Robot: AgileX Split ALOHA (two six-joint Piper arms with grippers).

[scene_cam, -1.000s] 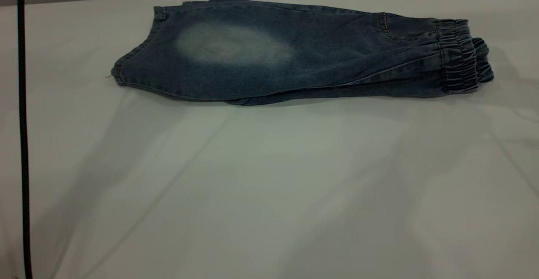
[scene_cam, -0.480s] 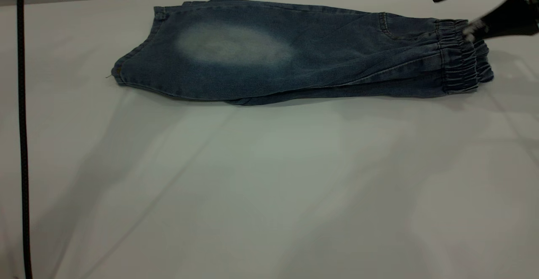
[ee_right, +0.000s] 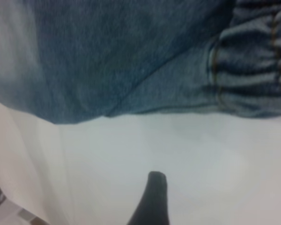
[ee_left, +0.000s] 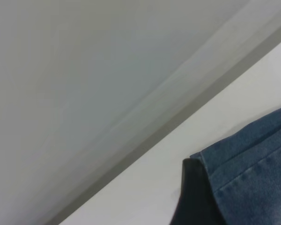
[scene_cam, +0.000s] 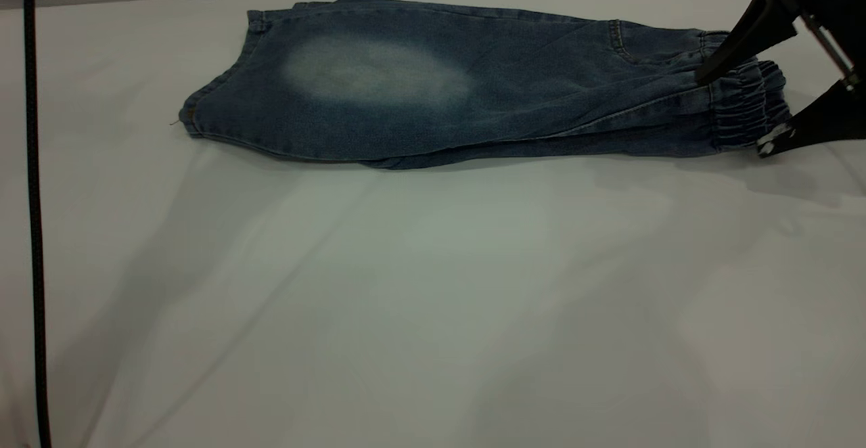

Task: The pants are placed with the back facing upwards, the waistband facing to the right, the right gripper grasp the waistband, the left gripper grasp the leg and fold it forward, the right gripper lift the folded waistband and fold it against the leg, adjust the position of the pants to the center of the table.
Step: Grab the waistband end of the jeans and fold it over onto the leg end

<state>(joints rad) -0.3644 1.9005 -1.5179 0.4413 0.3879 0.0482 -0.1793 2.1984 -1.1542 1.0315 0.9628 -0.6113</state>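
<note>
Straddling the waistband (scene_cam: 741, 106) of the pants (scene_cam: 433, 89), the right claw (scene_cam: 734, 113) spreads wide, fingers either side, ready to pinch it.

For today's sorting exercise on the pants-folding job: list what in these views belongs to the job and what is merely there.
Belongs to the job:
- the pants, already folded lengthwise
- the waistband
- the right pincer, open, straddling the waistband
- the left pincer, by the leg hem
- the table

Merely there:
- black cable at the exterior view's left edge
</note>
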